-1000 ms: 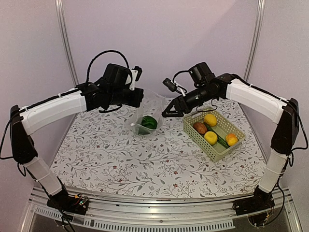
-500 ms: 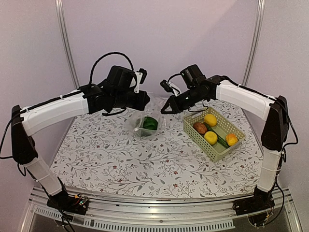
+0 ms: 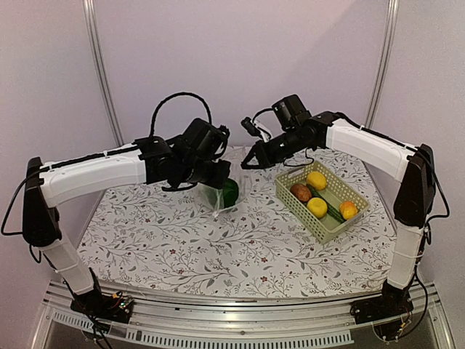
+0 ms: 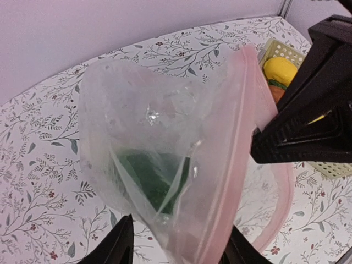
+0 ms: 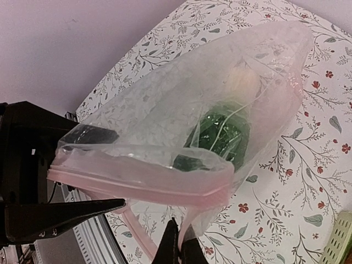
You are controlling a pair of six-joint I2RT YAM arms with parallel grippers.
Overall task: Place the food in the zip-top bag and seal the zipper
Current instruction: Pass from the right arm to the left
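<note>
Surrounding items: a pale green lattice basket (image 3: 304, 214) is set to the right of the bag, well apart from it. Inside are held yellow fruits (image 3: 316, 179), a reddish-brown round one (image 3: 300, 192), an orange piece (image 3: 349, 209) and a dark green cucumber (image 3: 333, 212).
Surface: a floral tablecloth (image 3: 182, 240) is spread over the table, and an aluminium rail (image 3: 240, 331) is run along the near edge.
Zip-top bag (image 3: 218, 198): held up by its mouth at centre-rear between the two grippers, mouth gaping. A round green vegetable (image 5: 220, 129) is seen low inside. Whether the bottom is rested on the cloth cannot be told.
Zipper (image 4: 236, 110): pink strip, not sealed — curled into a loop around the mouth.
Left gripper (image 4: 176, 250): fingers are spread apart and the bag's rim is hung between them. Contact cannot be told.
Right gripper (image 5: 176, 242): fingers are pinched tight together on the zipper, opposite the left gripper.
Obstructions: in the top view the bag's mouth is covered by the left wrist. The vegetable is blurred by crinkled plastic. A black cable loop (image 3: 182, 98) is arched over the left arm.
</note>
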